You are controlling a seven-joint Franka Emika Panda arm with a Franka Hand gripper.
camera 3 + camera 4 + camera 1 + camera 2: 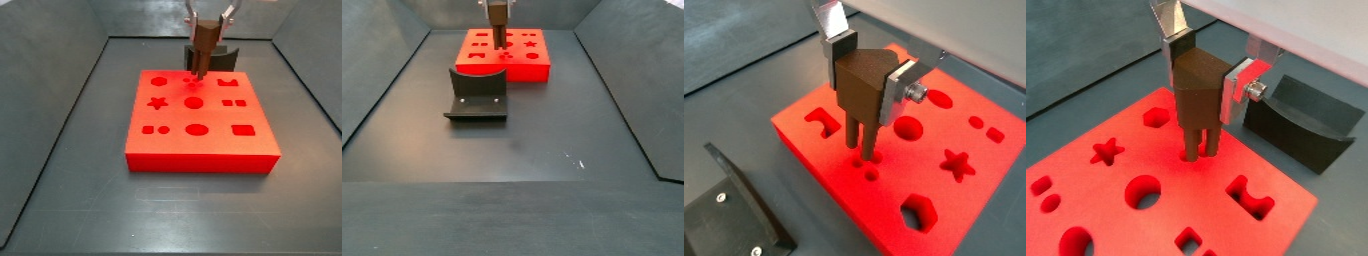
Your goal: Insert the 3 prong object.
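No brand, label or writing can be read on anything in these views.

Nearest in a side view stands the dark grey curved holder (pixel 477 93) on the dark floor (pixel 543 140), just in front of the red board (pixel 523 62). In a wrist view the same holder (pixel 1303 122) sits just beside the board's edge, apart from the claw.

Past the holder, the claw (pixel 869 74) hangs over the red board (pixel 925 180), and the 3 prong object (pixel 865 90) sits between its fingers. One silver finger (pixel 835 30) lies flat against one face of the brown block, and the opposite finger plate (pixel 899 86) presses the opposite face, so the claw is closed to the block's width and grips it. The block stands upright, taller than wide, with its upper part inside the claw and its thin prongs pointing down from below the fingertips.

In both wrist views the prongs hover just above the board's top face; in a wrist view the prongs (pixel 1197 140) hang above the red surface, over the small round holes, near a star hole (pixel 1108 152) and a round hole (pixel 1145 190). They have not gone in.

Farthest, in a side view, the claw (pixel 205 30) and the 3 prong object (pixel 203 45) stand over the far half of the red board (pixel 201 130).
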